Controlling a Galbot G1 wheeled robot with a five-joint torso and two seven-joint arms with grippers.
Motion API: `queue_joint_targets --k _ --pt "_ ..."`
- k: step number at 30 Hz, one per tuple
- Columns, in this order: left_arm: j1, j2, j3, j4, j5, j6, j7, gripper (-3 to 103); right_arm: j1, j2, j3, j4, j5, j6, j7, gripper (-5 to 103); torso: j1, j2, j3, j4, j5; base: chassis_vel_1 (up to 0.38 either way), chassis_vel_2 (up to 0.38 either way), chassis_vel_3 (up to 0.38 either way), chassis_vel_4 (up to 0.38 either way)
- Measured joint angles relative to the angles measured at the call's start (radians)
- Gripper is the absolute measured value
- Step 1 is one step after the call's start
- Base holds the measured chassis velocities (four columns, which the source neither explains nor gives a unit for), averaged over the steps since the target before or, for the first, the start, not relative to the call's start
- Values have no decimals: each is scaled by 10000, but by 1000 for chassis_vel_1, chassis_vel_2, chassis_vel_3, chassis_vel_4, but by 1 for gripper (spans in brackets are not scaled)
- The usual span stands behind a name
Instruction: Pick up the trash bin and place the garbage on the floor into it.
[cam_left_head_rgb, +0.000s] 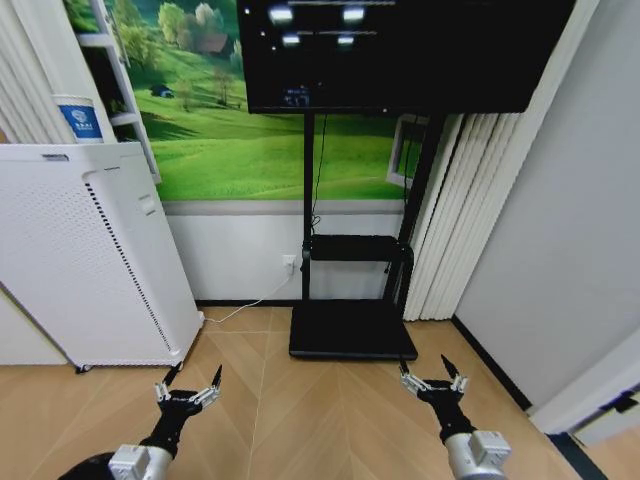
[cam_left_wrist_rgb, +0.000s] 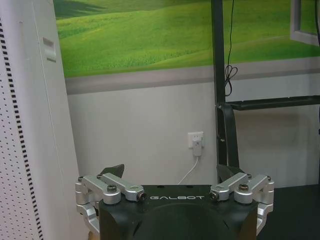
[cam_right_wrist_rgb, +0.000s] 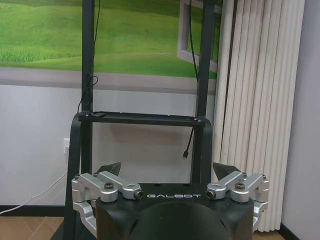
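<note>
The trash bin and the garbage are out of view. My left gripper (cam_left_head_rgb: 190, 378) hangs low at the left over the wooden floor, open with nothing between its fingers. My right gripper (cam_left_head_rgb: 432, 375) is held at the same height on the right, also open and empty. In the left wrist view the left gripper (cam_left_wrist_rgb: 170, 175) faces the white wall and a wall socket (cam_left_wrist_rgb: 195, 140). Seen from the right wrist, the right gripper (cam_right_wrist_rgb: 167, 170) faces the black TV stand (cam_right_wrist_rgb: 145, 119).
A white perforated cabinet (cam_left_head_rgb: 90, 250) stands at the left against the wall. A black TV stand with a flat base (cam_left_head_rgb: 350, 330) and a large screen (cam_left_head_rgb: 400, 50) is straight ahead. Pale curtains (cam_left_head_rgb: 455, 220) and a grey wall close the right side. Wooden floor (cam_left_head_rgb: 300, 420) lies between.
</note>
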Motion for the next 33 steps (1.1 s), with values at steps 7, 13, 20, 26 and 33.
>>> queue_joint_targets --k 7,13,20,26,33 --pt "1 0 0 0 0 0 0 100 0 0 -1 0 0 0 0 100 97 270 173 0 0 0 0 0 0" --pt "0 0 0 0 0 0 0 100 0 0 0 0 0 0 0 100 183 505 326 0 0 0 0 0 0" --pt "1 0 0 0 0 0 0 100 0 0 0 0 0 0 0 100 325 865 541 0 0 0 0 0 0" --pt "0 0 0 0 0 0 0 100 0 0 0 0 0 0 0 100 427 1117 691 0 0 0 0 0 0" --pt "0 0 0 0 0 -1 0 100 0 0 0 0 0 0 0 100 523 1387 864 0 0 0 0 0 0"
